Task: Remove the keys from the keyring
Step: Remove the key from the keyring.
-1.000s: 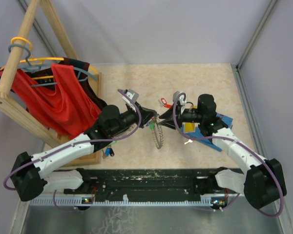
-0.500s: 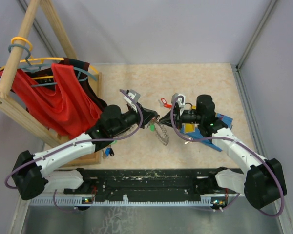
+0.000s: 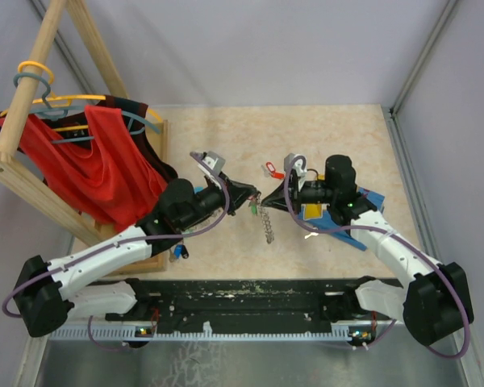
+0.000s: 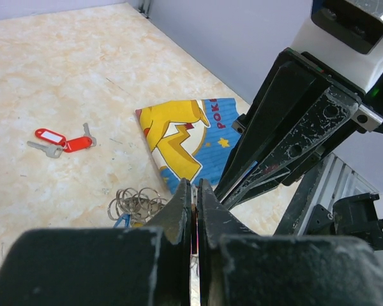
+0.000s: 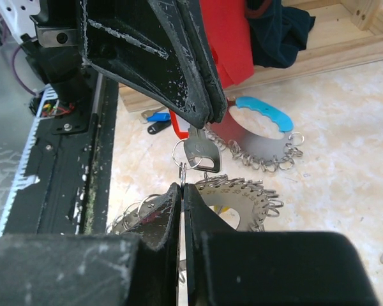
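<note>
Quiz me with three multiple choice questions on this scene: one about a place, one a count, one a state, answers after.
1. The loose red-tagged keys lie: A on the tabletop; B on the wooden rack; C on the cartoon cloth.
2. They number: A one; B two; C four.
3. The end effectors are: A both open; B both shut; C one open.
A: they rest on bare table. B: left wrist view shows two. B: left end effector pinches a silver key, right end effector a keyring loop.
</note>
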Controlling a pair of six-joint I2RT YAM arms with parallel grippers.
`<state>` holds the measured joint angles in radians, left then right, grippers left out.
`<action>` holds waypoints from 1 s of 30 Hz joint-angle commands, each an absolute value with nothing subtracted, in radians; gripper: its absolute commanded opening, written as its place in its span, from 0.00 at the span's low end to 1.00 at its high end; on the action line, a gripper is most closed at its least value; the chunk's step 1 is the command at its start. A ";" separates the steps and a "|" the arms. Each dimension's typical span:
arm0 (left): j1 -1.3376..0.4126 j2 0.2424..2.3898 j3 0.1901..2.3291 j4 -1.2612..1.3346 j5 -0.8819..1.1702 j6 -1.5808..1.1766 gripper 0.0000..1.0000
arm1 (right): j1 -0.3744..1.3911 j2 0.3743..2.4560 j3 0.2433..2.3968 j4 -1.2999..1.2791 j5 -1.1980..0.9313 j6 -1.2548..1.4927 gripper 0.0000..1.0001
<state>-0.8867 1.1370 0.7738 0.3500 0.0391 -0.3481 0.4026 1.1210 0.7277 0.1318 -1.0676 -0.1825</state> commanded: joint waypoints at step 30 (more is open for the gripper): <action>-0.887 1.111 0.616 0.606 0.004 -0.342 0.00 | 0.358 1.146 0.673 0.563 -1.147 0.241 0.00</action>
